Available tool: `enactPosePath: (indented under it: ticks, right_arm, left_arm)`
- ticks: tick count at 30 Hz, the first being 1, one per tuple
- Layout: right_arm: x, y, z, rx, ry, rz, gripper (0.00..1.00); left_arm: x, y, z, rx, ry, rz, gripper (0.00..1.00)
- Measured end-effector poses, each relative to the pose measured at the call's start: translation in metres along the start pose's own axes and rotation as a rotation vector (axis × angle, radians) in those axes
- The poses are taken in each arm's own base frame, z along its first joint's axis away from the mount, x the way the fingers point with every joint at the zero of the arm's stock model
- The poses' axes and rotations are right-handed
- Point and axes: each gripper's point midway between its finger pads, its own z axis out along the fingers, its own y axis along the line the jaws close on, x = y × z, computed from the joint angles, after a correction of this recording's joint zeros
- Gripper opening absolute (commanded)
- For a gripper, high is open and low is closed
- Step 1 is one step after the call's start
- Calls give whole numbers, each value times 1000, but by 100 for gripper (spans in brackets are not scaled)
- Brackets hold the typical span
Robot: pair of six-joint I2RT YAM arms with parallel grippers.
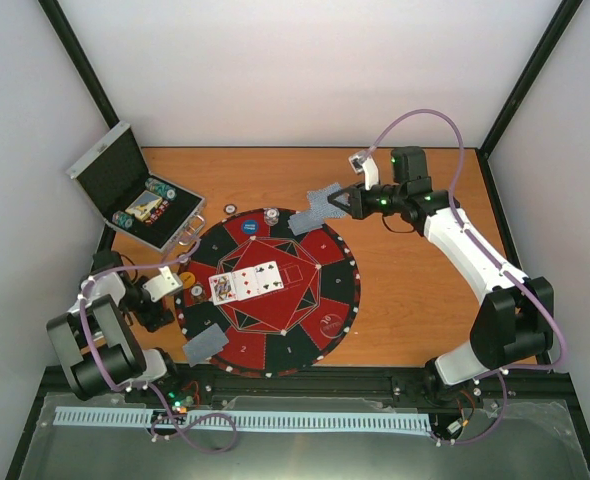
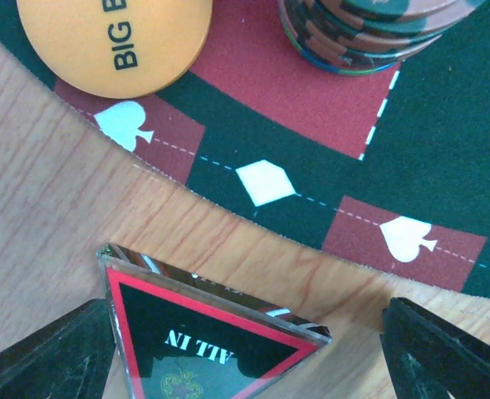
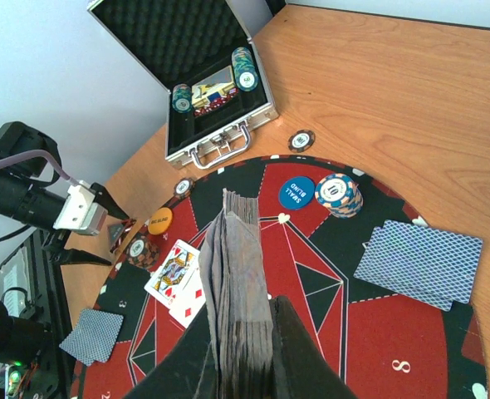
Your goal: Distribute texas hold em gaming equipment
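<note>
ALL IN triangular marker (image 2: 203,345) lies on the wooden table (image 2: 46,208), just off the 9 o'clock rim of the mat (image 2: 444,125), between the parted jaws of my left gripper (image 2: 249,345). Right gripper (image 3: 245,357), at 1 o'clock, is clamped on the card deck (image 3: 237,266). Step, I judge: handling the marker; next move needs jaws square to its edges.

White walls (image 1: 305,70) box in the wooden table (image 1: 415,290) on three sides. Black posts (image 1: 523,85) rise at its far corners.
</note>
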Motion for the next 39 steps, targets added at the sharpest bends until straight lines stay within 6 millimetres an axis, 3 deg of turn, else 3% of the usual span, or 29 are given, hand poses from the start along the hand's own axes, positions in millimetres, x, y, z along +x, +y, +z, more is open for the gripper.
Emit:
enactPosePath:
  ticks: [6, 12, 16, 18, 28, 35, 39]
  right_arm:
    - [-1, -3, 0, 1, -1, 4, 3]
    - [-1, -6, -2, 8, -2, 11, 3]
    - [-2, -8, -4, 9, -4, 15, 3]
    - [-2, -9, -5, 10, -6, 17, 3]
    - [-3, -10, -7, 2, -9, 21, 3]
    - [-2, -10, -7, 4, -5, 26, 3]
    - [-2, -10, -7, 4, -5, 27, 3]
  left_arm:
    - [3, 0, 0, 5, 18, -5, 76]
    - [7, 16, -1, 13, 67, -27, 78]
    - [10, 21, -2, 5, 93, -26, 92]
    - [12, 21, -4, 1, 105, -11, 92]
    - [18, 17, -5, 21, 141, 30, 84]
    - [14, 22, -3, 27, 120, -4, 84]
    - [10, 23, -2, 25, 99, -15, 78]
